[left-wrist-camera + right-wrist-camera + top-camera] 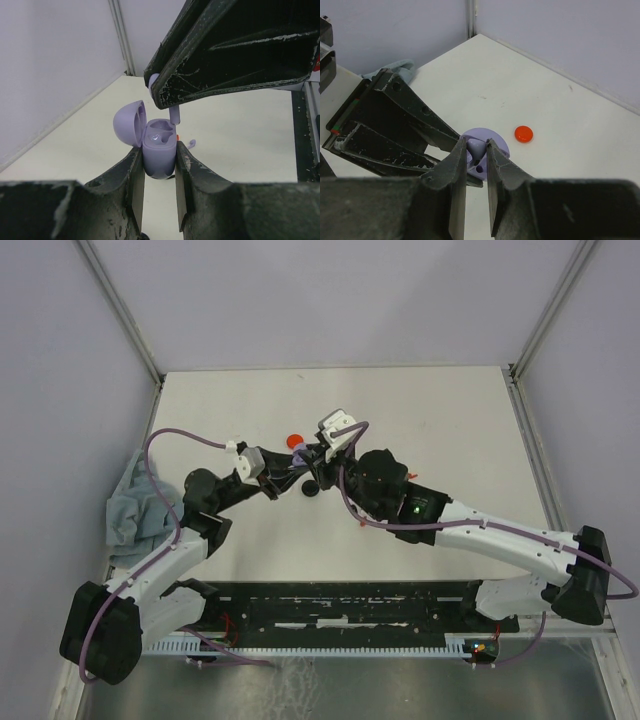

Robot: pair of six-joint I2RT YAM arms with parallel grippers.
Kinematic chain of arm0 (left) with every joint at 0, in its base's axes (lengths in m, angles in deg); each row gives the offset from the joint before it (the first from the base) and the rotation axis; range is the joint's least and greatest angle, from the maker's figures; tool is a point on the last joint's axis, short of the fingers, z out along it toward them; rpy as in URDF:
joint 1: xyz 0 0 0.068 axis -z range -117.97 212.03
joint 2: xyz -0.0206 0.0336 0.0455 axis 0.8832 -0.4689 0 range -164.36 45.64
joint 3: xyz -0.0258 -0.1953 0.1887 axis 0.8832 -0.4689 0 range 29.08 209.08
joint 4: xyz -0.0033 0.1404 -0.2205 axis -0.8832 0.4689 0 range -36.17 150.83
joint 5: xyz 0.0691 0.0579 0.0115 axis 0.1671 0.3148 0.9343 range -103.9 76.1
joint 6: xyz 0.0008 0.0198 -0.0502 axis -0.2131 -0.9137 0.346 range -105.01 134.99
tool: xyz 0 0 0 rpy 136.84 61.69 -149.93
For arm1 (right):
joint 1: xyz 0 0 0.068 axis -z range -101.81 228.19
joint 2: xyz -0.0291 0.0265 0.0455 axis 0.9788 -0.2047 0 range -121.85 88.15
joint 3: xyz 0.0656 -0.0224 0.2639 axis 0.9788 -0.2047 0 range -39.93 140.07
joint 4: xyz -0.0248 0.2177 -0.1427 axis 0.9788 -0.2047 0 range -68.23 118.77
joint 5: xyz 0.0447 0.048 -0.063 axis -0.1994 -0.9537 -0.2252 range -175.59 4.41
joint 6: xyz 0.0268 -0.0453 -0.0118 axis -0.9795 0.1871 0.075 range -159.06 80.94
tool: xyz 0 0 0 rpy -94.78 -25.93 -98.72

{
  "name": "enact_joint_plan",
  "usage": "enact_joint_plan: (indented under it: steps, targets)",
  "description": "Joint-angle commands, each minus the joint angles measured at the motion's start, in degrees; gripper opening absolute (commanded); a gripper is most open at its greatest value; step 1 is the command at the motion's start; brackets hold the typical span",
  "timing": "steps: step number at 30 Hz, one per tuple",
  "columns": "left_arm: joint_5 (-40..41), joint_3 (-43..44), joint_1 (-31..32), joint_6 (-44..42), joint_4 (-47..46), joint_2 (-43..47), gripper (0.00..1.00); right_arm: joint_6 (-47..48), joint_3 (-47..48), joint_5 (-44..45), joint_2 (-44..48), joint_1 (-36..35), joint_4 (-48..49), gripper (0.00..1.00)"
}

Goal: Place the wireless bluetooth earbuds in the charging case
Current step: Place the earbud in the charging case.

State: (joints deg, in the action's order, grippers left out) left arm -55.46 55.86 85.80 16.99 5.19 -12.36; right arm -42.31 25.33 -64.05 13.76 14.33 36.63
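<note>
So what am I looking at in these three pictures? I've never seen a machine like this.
It's a robot: a left arm and a right arm bolted at the edge of a table. One picture looks down from above; the other two come from a camera on each wrist. The left gripper is shut on a lavender case with its lid open. The right gripper holds a lavender earbud over it. On the table lie a red disc and a cloth.

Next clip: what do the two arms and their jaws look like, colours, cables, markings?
Both the left arm and right arm have white links, black joints and a looping purple cable. A green light glows on the right one. The jaws are black, wedge-shaped and scuffed with pale scratches.
</note>
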Motion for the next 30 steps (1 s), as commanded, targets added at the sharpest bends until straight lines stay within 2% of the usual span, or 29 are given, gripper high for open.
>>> enact_joint_plan:
  steps: [1,30]
  targets:
    - [1.5,0.2,0.2,3.0,-4.3,1.0,0.03,1.4,-0.3,1.2,-0.3,-0.7,3.5,0.2]
    - [-0.1,0.5,0.2,4.7,-1.6,1.7,0.03,4.2,-1.0,1.9,0.2,-0.8,8.8,0.19]
